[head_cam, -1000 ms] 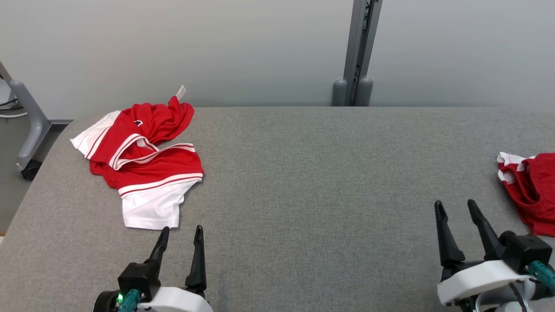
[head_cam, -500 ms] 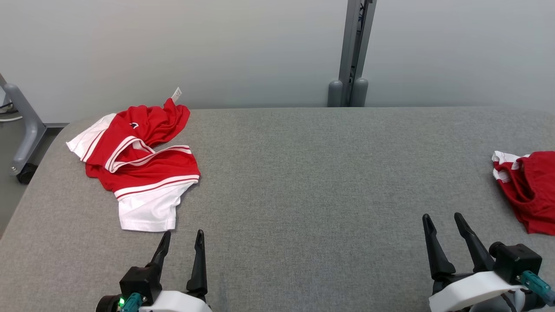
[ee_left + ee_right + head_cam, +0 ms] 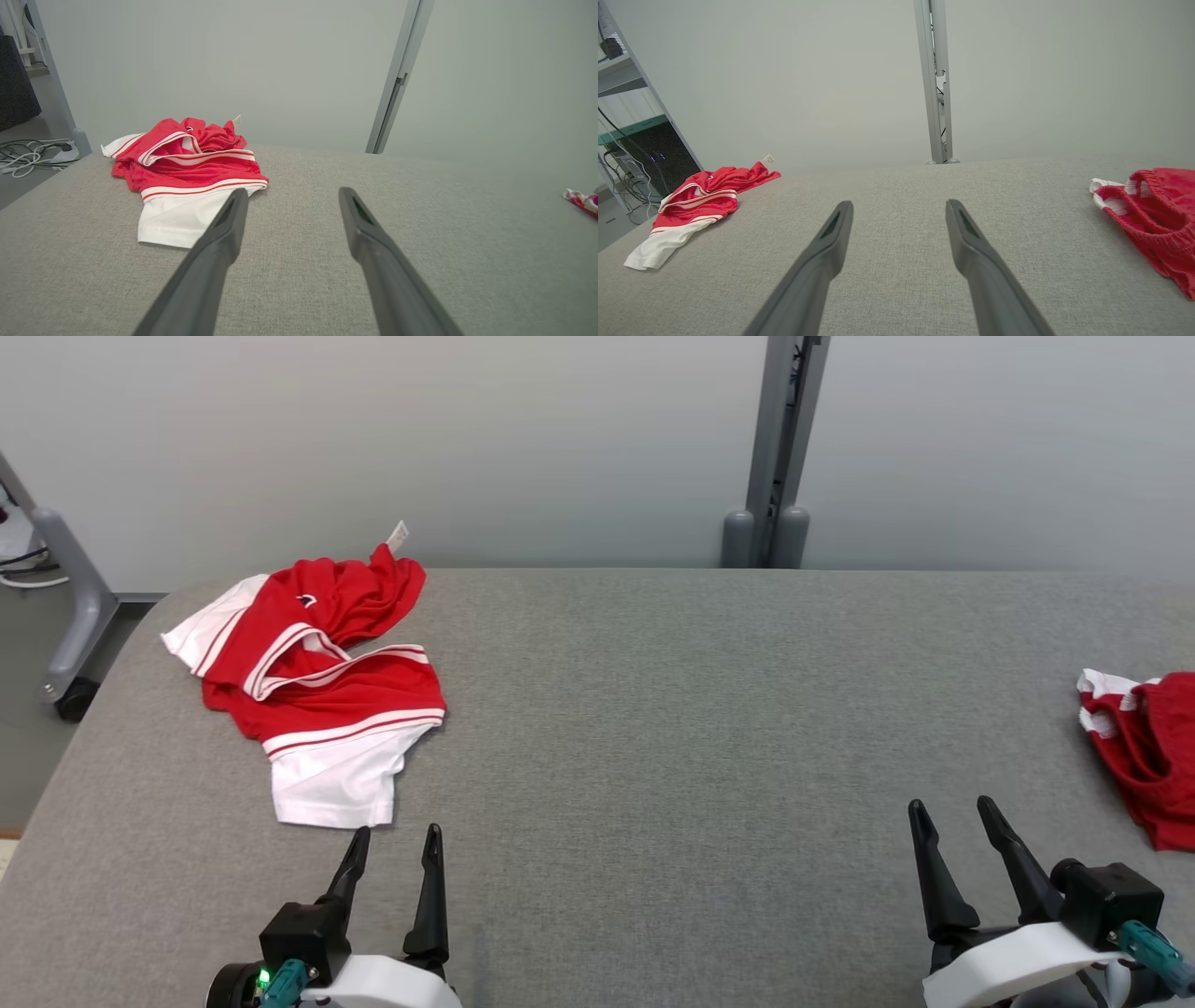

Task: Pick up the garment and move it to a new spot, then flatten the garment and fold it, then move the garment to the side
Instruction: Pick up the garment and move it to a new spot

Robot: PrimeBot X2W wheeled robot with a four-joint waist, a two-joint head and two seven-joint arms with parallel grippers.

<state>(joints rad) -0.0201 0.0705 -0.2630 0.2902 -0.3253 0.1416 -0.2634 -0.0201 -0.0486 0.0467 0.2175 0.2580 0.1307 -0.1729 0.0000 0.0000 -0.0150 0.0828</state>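
A crumpled red and white garment [image 3: 313,681] lies at the far left of the grey table [image 3: 672,709]; it also shows in the left wrist view [image 3: 187,168] and the right wrist view [image 3: 691,205]. My left gripper [image 3: 392,835] stands open just in front of its white hem, not touching it. My right gripper [image 3: 952,807] is open over bare table at the lower right, with nothing between its fingers. In the wrist views the left gripper [image 3: 289,196] and right gripper [image 3: 899,207] both point across the table with jaws apart.
A second red and white piece of clothing [image 3: 1148,747] lies at the table's right edge, close to the right gripper [image 3: 1153,210]. A grey post [image 3: 780,448] rises behind the table. A wheeled frame [image 3: 65,607] and cables [image 3: 32,156] stand off the left side.
The whole head picture shifted left, then back right, so the camera moved. Both grippers stay open and the right one sits slightly lower in the picture. The garments lie as before.
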